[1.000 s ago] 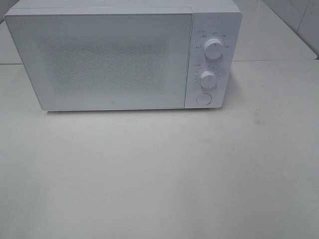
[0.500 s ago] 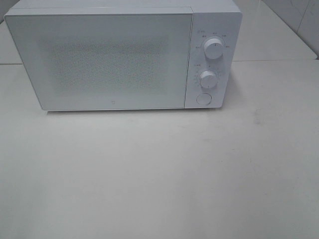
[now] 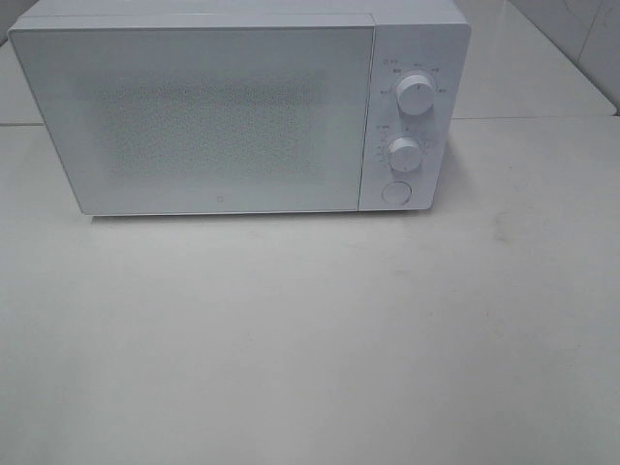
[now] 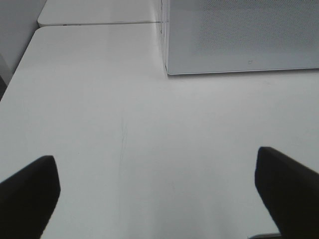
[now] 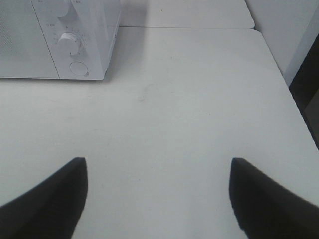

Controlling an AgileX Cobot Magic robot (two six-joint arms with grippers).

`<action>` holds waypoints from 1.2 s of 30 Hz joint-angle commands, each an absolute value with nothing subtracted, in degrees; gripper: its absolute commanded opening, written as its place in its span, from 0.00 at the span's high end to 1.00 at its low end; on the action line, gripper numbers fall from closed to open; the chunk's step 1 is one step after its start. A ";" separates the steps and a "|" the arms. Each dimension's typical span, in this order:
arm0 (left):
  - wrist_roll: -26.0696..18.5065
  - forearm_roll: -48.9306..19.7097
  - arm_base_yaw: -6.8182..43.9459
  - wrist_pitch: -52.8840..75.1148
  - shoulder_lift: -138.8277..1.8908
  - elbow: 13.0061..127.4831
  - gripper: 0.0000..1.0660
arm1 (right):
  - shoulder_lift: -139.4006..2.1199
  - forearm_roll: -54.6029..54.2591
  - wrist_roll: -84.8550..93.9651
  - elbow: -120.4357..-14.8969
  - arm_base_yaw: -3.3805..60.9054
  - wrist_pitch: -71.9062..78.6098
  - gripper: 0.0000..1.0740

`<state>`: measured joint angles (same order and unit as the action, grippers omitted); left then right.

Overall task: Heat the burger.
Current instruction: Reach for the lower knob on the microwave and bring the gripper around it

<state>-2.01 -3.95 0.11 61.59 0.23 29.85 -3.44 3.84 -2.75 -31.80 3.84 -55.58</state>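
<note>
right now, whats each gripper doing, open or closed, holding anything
left gripper: open, holding nothing
right gripper: open, holding nothing

Support: smooth white rectangular tabletop (image 3: 310, 339), matt, with rounded corners. Butted along the rear edge against a second white tabletop (image 3: 528, 77), thin seam between.

Directly on top, toward the rear and left of centre: one white box-shaped microwave oven (image 3: 223, 116), upright, straddling the seam, door shut, speckled window panel facing forward. Control strip on the right of the front: upper round white dial (image 3: 415, 96), lower round white dial (image 3: 404, 153), round push button (image 3: 395, 193) beneath.

Marks: faint grey smudge (image 5: 144, 93) right of the oven; thin scratch line (image 4: 122, 139) on the left part.
</note>
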 commanded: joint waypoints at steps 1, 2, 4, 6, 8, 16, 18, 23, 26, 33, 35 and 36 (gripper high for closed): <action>-2.01 -3.95 -0.11 61.19 1.66 29.62 0.06 | -7.45 3.78 -2.64 -32.26 3.32 -50.59 0.29; -2.01 -3.95 -0.11 61.19 1.66 29.62 0.06 | -8.65 3.78 -2.64 -32.26 3.32 -49.45 0.29; -2.01 -3.95 -0.11 61.19 1.66 29.62 0.06 | -10.77 3.72 -2.64 -32.26 3.32 -47.15 0.29; -2.01 -3.95 -0.11 61.19 1.66 29.62 0.06 | -11.92 3.72 -2.64 -32.26 3.32 -46.01 0.29; -2.01 -3.95 -0.11 61.19 1.66 29.62 0.06 | -13.81 3.72 -2.64 -32.26 3.32 -44.00 0.29; -2.01 -3.95 -0.11 61.19 1.66 29.62 0.06 | -21.37 3.72 -2.64 -32.26 3.44 -34.55 0.29; -2.01 -3.95 -0.11 61.19 1.66 29.62 0.06 | -24.41 3.67 -2.64 -32.26 3.44 -30.88 0.29; -2.01 -3.95 -0.11 61.19 1.66 29.62 0.06 | -30.19 3.55 -2.64 -32.26 3.44 -25.27 0.29; -2.01 -3.95 -0.11 61.19 1.66 29.62 0.06 | -34.89 3.55 -2.64 -32.26 3.44 -21.14 0.29; -2.01 -3.95 -0.11 61.19 1.66 29.62 0.06 | -41.71 3.55 -2.69 -32.26 3.44 -13.35 0.29; -2.01 -3.95 -0.11 61.19 1.66 29.62 0.06 | -45.21 3.55 -2.75 -32.26 3.44 -9.11 0.29; -2.01 -3.95 -0.11 61.19 1.66 29.62 0.06 | -45.21 3.55 -2.75 -32.26 3.44 -9.11 0.29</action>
